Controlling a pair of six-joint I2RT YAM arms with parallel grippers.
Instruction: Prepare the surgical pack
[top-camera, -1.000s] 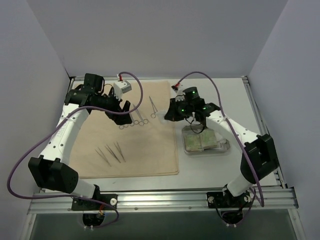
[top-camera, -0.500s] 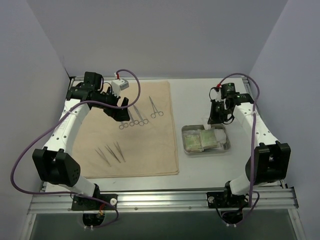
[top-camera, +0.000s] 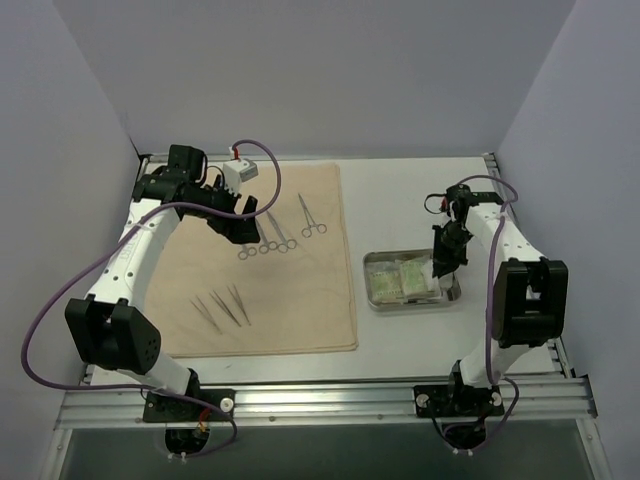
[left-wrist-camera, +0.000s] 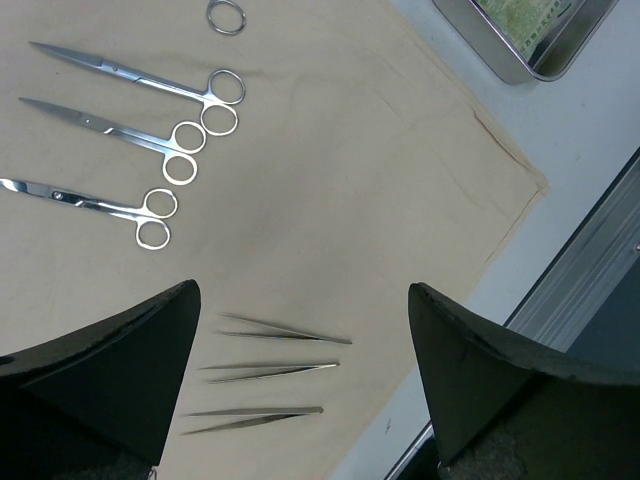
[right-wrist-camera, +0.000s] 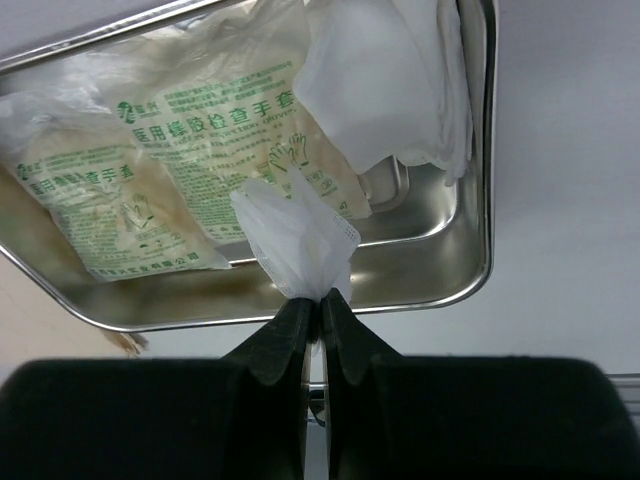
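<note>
Three scissors, one forceps, three tweezers (left-wrist-camera: 270, 370), two packets (right-wrist-camera: 200, 130)

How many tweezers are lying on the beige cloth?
3. The tweezers lie side by side on the cloth, toward its near edge: one, a second, a third. None seems hidden.

The cloth (top-camera: 300, 300) at left centre is plain beige; the scissors, forceps and tweezers (left-wrist-camera: 270, 370) are silver. The tray (right-wrist-camera: 478, 250) is shiny steel, its packets (right-wrist-camera: 150, 150) pale with green print, the wrapper (right-wrist-camera: 295, 235) white.
</note>
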